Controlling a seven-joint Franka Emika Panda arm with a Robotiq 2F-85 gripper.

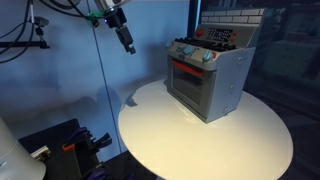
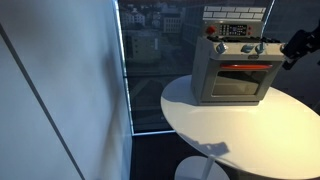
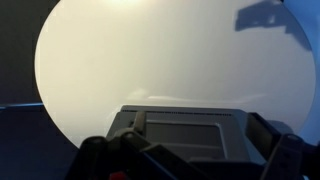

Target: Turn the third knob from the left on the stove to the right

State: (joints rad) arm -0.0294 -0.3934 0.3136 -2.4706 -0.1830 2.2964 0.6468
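Observation:
The toy stove (image 1: 210, 85) is a silver-grey box with a grey-framed oven window and a brick-patterned back panel. It stands on the far side of a round white table (image 1: 190, 140) and shows in both exterior views (image 2: 235, 80). A row of small pale-teal knobs runs along its front top edge. The third knob from the left (image 2: 248, 48) looks like the others and also shows in an exterior view (image 1: 199, 55). My gripper (image 1: 126, 40) hangs in the air well away from the stove, off its knob side (image 2: 297, 47). In the wrist view its fingers (image 3: 190, 150) stand wide apart and empty.
A tall window (image 2: 155, 60) stands behind the table. Dark equipment with cables (image 1: 70, 145) sits low beside the table. A dark shape (image 3: 265, 20) lies at the table's far edge in the wrist view; what it is I cannot tell.

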